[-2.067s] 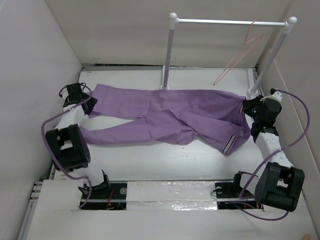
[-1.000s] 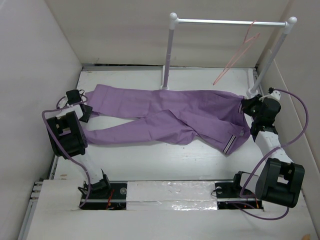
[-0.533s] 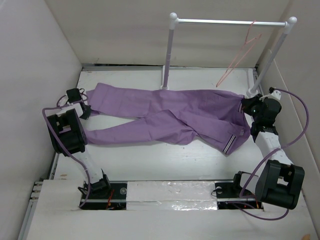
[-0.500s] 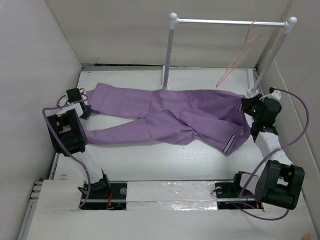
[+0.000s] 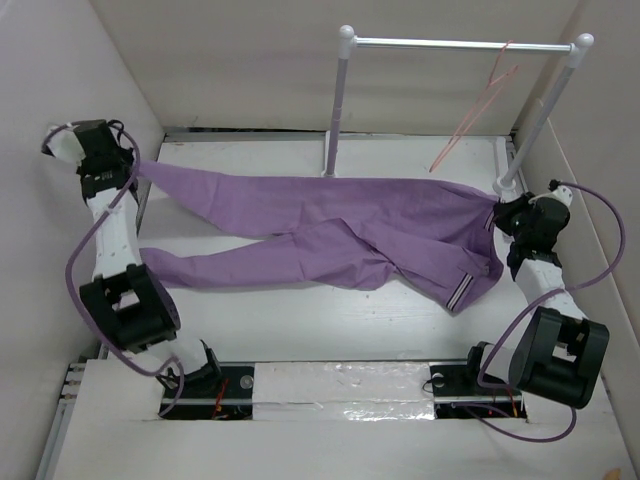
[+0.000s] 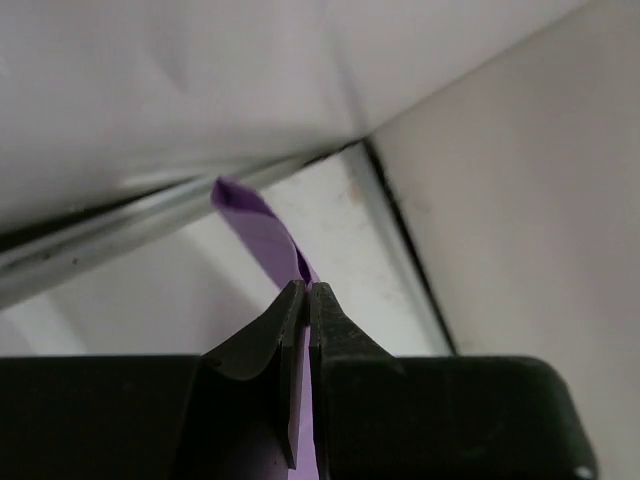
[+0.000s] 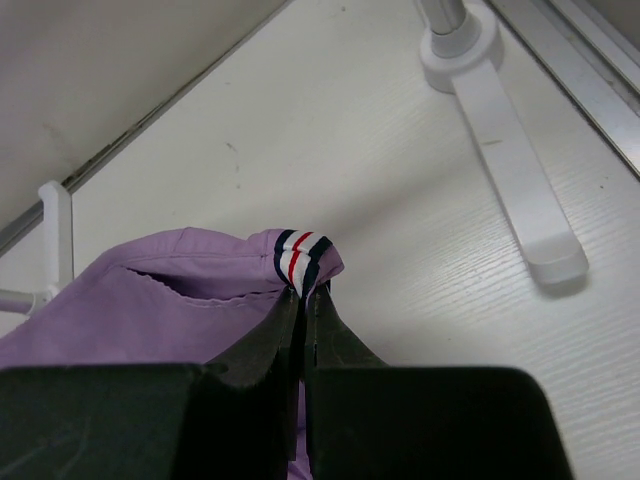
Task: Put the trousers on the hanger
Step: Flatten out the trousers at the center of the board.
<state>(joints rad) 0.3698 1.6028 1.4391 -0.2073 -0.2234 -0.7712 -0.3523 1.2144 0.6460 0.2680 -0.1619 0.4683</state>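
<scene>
The purple trousers [image 5: 340, 225] lie spread across the white table, legs to the left, striped waistband at the right. My left gripper [image 5: 128, 162] is shut on the end of the upper leg and holds it raised at the far left; the pinched cloth [image 6: 262, 232] shows in the left wrist view. My right gripper [image 5: 496, 212] is shut on the striped waistband corner [image 7: 303, 257], low over the table. The pink wire hanger [image 5: 480, 105] hangs from the silver crossbar at the back right.
A rack with white posts [image 5: 336, 110] and a silver crossbar [image 5: 460, 44] stands at the back; its right foot [image 7: 500, 130] lies close to my right gripper. White walls [image 5: 60, 90] close in left, right and back.
My left arm has swung up and back to the far left corner, lifting and stretching the upper trouser leg. The right gripper has barely moved. The hanger sways slightly.
</scene>
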